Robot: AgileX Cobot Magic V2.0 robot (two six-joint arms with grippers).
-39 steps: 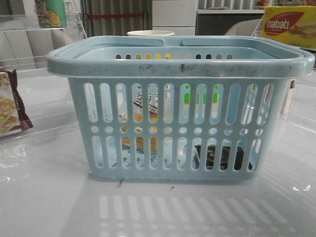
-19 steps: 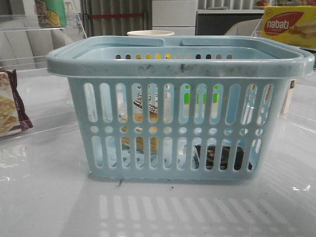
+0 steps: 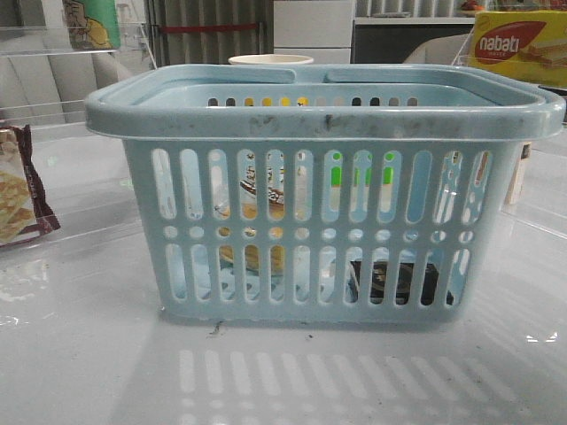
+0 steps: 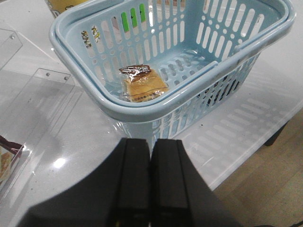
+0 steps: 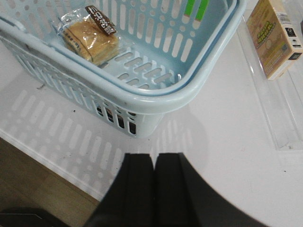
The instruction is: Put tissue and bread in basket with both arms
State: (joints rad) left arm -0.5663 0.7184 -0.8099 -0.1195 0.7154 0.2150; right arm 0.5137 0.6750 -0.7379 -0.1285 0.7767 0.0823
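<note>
Your bread (image 4: 143, 84) is lying flat on the floor of the basket (image 3: 323, 104), and the tissue (image 3: 394, 282) is showing dark through the front slots, low inside it. Both the left gripper (image 4: 150, 182) and right gripper (image 5: 154, 189) are hanging outside the rim, jaws together and empty, so you are probably finishing.

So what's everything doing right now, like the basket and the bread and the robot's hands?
basket: upright on the table, handles folded down on the rim.
bread: inside the basket, lying on its floor.
tissue: dark pack seen through the slots, low inside the basket.
left hand: shut, empty, outside the basket.
right hand: shut, empty, outside the basket.
nabati box: behind the basket, untouched.
</note>
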